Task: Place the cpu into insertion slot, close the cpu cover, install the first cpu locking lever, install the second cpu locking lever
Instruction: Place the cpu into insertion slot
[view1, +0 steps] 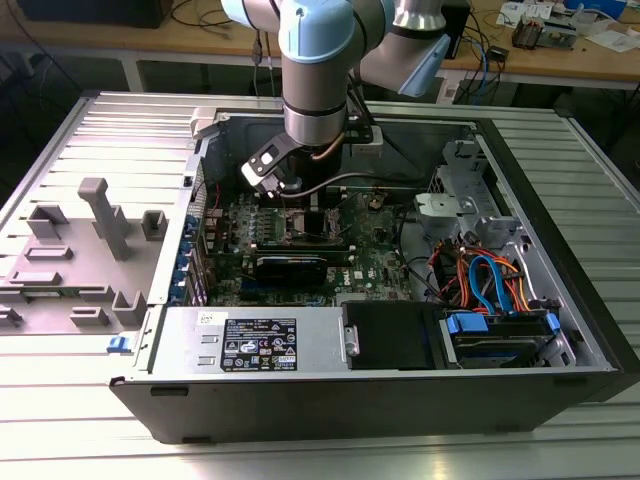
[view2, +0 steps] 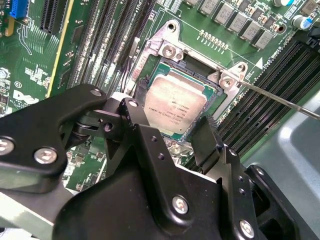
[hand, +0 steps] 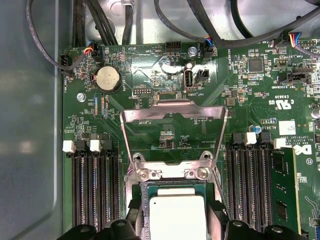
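Black fingers of my gripper stand apart and grip nothing, one on each side of the small flat square cpu with its silver-grey metal top. It lies flat in the dark-framed square insertion slot. Just beyond, the thin silver frame-shaped cpu cover stands swung up off the slot over the green circuit board, inside the open grey computer case.

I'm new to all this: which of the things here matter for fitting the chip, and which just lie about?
Job in hand: cpu, seated in the slot; cover, raised; lever.

Lying about: memory slots; coin battery; cables; grey fixtures.
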